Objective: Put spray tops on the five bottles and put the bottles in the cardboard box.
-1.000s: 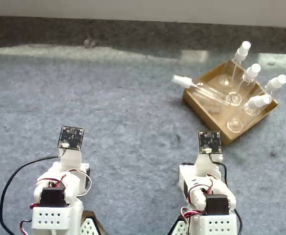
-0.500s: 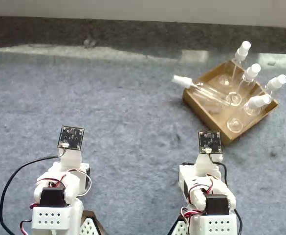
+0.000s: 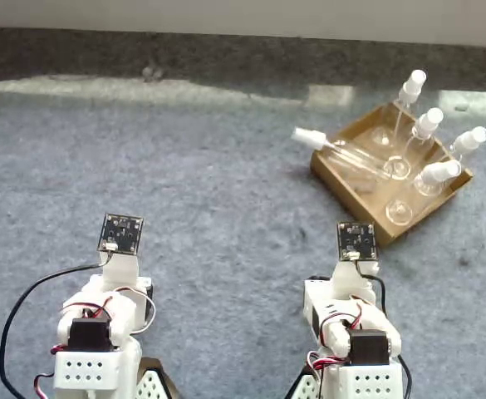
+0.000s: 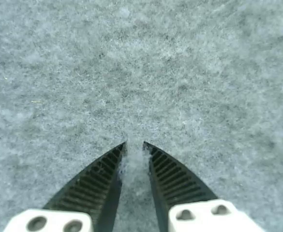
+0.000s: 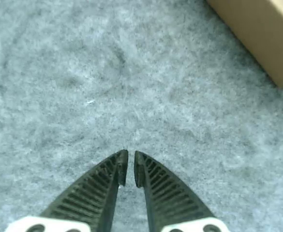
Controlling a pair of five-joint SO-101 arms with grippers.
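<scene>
Five clear plastic bottles with white spray tops [image 3: 429,123] sit in the brown cardboard box [image 3: 346,198], one lying over its edge. Two claws, left claw [image 4: 134,144] and right claw [image 5: 130,153], both pinched nearly closed, empty, over the grey felt worktop [image 3: 184,183].

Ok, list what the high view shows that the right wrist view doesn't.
High view: five capped bottles in the box, one lying tilted over its rim, plus both arms. Right wrist view: the right gripper, shut and empty, over the carpet. Both: the box and grey carpet.
</scene>
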